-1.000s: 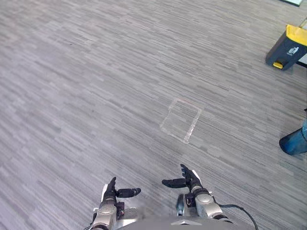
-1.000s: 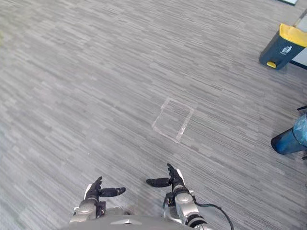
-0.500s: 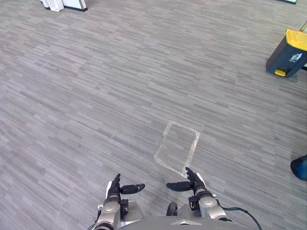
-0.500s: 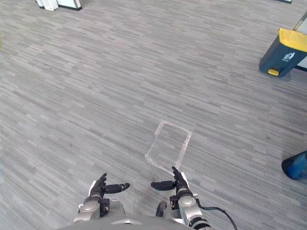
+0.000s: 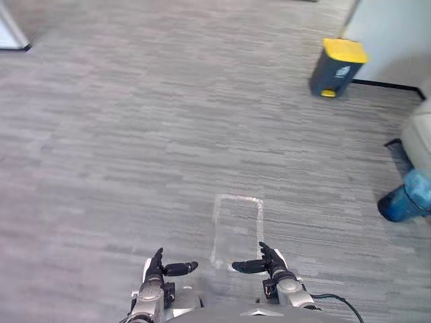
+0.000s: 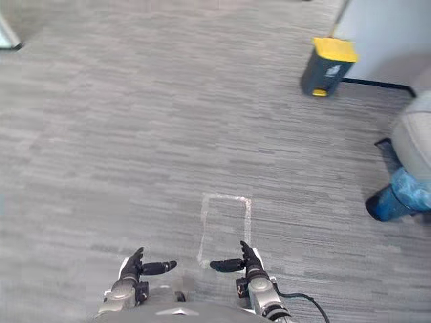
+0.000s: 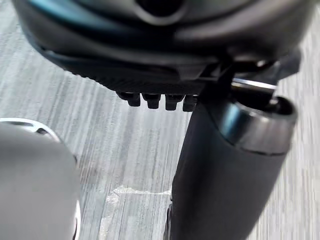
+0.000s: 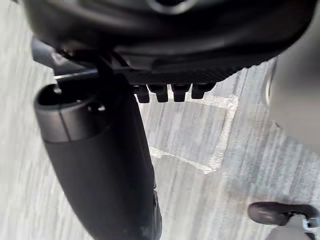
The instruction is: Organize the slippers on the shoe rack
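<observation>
Slippers: whereabouts cannot be told from these views. Left hand (image 5: pixel 160 271) sits low in the head views, just left of centre, fingers straight and pointing forward, thumb spread inward toward the other hand; nothing between thumb and fingers. Right hand (image 5: pixel 266 262) sits beside it, apart from it, in the mirrored pose: fingers straight, thumb stretched inward, nothing held. Each wrist view agrees: past the dark palm a short row of fingertips (image 7: pixel 160 101) is uncurled and the thumb stands free of them, with bare floor beyond. Both hands hang above the floor (image 5: pixel 121 148), a grey carpet with a fine streaked pattern. Just ahead of the hands a tape outline (image 5: pixel 238 197) marks a rectangle on the carpet; its near edge lies between the two thumbs in the head views, closer to the right hand. The same tape shows beyond the right hand's fingers in the right wrist view. Far ahead and to the right, a dark bin with a yellow lid (image 5: pixel 337 67) stands on the carpet next to a pale wall (image 5: pixel 397 33). At the right edge, nearer than the bin and well apart from the tape, is a blue wastebasket lined with a plastic bag. At the far left edge, the foot of a pale upright panel (image 5: pixel 10 33) meets the floor.
</observation>
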{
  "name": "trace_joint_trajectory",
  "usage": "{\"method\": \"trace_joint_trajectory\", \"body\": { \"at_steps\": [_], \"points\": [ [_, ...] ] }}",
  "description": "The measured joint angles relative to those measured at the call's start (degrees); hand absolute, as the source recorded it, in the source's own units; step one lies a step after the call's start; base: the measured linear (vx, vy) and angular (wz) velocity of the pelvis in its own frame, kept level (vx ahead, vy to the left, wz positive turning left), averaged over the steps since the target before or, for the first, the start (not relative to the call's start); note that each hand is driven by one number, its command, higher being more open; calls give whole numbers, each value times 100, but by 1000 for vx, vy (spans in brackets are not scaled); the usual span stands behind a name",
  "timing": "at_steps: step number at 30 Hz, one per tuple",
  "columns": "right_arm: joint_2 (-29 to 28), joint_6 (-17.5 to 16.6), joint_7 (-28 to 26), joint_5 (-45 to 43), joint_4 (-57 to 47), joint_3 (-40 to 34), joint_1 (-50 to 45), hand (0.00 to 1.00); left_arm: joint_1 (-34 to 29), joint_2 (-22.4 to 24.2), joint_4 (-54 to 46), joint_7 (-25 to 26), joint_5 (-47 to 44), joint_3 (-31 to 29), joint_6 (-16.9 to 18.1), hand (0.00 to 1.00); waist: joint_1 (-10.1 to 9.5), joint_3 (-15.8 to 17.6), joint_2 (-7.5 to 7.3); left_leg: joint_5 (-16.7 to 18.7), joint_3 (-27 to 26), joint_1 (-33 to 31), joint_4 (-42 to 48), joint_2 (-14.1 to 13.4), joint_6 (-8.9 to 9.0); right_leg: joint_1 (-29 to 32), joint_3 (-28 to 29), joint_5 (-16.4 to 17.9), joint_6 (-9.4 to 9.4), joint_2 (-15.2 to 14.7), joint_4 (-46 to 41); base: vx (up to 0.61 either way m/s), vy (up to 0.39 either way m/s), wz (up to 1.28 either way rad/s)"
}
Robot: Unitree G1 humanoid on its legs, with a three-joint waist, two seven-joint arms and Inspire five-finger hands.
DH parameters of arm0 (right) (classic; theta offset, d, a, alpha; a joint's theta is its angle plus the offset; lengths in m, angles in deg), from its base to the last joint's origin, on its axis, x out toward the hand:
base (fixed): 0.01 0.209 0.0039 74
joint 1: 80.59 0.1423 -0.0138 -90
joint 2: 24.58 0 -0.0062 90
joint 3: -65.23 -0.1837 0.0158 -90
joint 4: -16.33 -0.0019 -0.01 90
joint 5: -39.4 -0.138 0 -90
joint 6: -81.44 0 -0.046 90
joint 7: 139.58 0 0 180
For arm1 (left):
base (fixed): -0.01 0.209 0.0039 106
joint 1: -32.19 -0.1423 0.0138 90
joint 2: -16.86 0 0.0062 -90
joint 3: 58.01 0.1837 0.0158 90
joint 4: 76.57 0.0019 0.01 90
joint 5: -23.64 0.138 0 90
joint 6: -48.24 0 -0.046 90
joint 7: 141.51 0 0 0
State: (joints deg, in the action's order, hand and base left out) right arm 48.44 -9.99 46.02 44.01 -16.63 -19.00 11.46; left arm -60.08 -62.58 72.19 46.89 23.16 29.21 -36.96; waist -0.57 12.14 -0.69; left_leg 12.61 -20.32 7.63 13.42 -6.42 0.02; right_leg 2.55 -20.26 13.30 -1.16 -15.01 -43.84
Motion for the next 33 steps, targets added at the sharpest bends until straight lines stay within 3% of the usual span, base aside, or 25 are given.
{"method": "trace_joint_trajectory", "body": {
  "at_steps": [3,5,6,7,8,9,11,13,14,15,16,19,21,23,24,25,28,30,33],
  "points": [
    [6,5,-9,38,-1,-5,108,100,15,25,109,-19,-11,47,-36,100,122,6,55,-7,-175,208,-225,-131,13,497,-679,168,84,143,596,259,-41,-35],
    [3,-8,-9,95,-6,1,148,100,20,20,121,-28,-19,43,-56,100,111,1,35,-21,-305,348,-351,-193,108,709,-1051,-219,109,356,1824,227,-99,-28],
    [-9,-4,-9,102,5,1,105,100,2,-5,118,-34,-17,37,-56,100,103,-42,-51,-23,-303,411,-413,-70,197,710,-1063,-755,224,406,2319,254,-123,-16],
    [67,-31,-10,117,8,-5,90,100,50,27,186,-48,-18,20,-60,100,116,-40,-11,35,-251,536,-501,-106,342,658,-998,-1128,413,511,2461,302,-156,-38],
    [183,-33,1,204,21,-16,108,100,22,175,192,-81,6,30,-59,100,90,-106,236,28,-223,578,-519,-262,344,638,-906,-1042,432,735,2564,354,-208,-44],
    [257,-13,2,201,23,-32,113,100,19,240,201,-99,11,28,-53,100,102,-111,321,28,-197,579,-457,-324,345,641,-882,-964,423,797,2551,309,-227,-43],
    [319,22,2,201,76,-194,121,100,76,239,223,-148,120,26,-66,100,136,-104,307,28,82,219,641,-583,361,464,-875,-739,409,899,2641,275,-218,-10],
    [317,43,5,201,127,-235,96,100,77,256,201,-140,117,-82,-66,100,126,-88,316,-84,241,-131,1736,-888,561,127,-864,-698,393,1085,2901,221,-145,-11],
    [357,48,13,198,129,-238,59,100,65,271,139,-129,104,-152,-61,100,62,-67,300,44,358,-418,2593,-1084,783,-140,-778,-679,446,1228,3090,261,-47,-45],
    [374,64,30,198,155,-239,60,100,34,275,68,-134,104,-227,-30,100,44,-71,297,222,363,-615,2974,-1117,802,-320,-617,-656,482,1310,3225,261,-11,-65],
    [377,66,60,194,183,-244,65,100,26,263,42,-132,107,-247,-24,100,44,-63,275,331,325,-760,2973,-1067,756,-423,-513,-657,481,1332,3309,293,34,-83],
    [366,94,106,186,243,-393,51,100,54,240,-11,-127,100,-295,-22,100,-8,-26,187,476,549,-1165,1828,-667,628,-566,96,-638,382,1270,3398,229,111,-104],
    [373,108,137,184,249,-489,13,100,109,219,-12,-119,99,-318,-21,100,-59,29,117,383,1338,-1354,966,-194,619,-677,541,-572,181,1106,3356,263,216,-95],
    [407,109,142,184,248,-488,-22,100,111,223,-13,-114,85,-320,11,100,-77,44,122,22,1790,-1375,565,-2,617,-737,798,-504,12,1037,3283,221,214,-89],
    [467,111,149,185,253,-481,-74,100,76,257,-1,-93,76,-310,16,100,-104,-27,229,-597,1926,-1140,367,109,398,-772,1082,-423,-173,1042,3197,232,233,-98],
    [423,109,165,184,264,-468,-85,100,85,219,32,-89,67,-292,10,100,-88,-67,69,-526,1744,-1069,418,233,377,-763,1230,-398,-246,885,3188,290,286,-91],
    [292,109,151,185,353,-511,-80,100,134,82,92,-100,-18,-263,-59,100,-75,-110,-129,-253,1357,-919,540,404,110,-774,1502,-425,-329,659,3187,267,280,-57],
    [288,107,123,187,383,-613,-42,100,134,80,119,-97,-29,-262,-68,100,-87,-70,-71,-164,1128,-620,410,417,23,-739,1592,-421,-335,599,2885,143,185,-68],
    [289,80,118,197,410,-651,67,100,88,72,124,-90,-32,-261,-108,100,-110,-10,21,-135,585,-35,-24,393,-21,-368,1053,-381,-382,354,1877,76,133,-89]
  ]
}}
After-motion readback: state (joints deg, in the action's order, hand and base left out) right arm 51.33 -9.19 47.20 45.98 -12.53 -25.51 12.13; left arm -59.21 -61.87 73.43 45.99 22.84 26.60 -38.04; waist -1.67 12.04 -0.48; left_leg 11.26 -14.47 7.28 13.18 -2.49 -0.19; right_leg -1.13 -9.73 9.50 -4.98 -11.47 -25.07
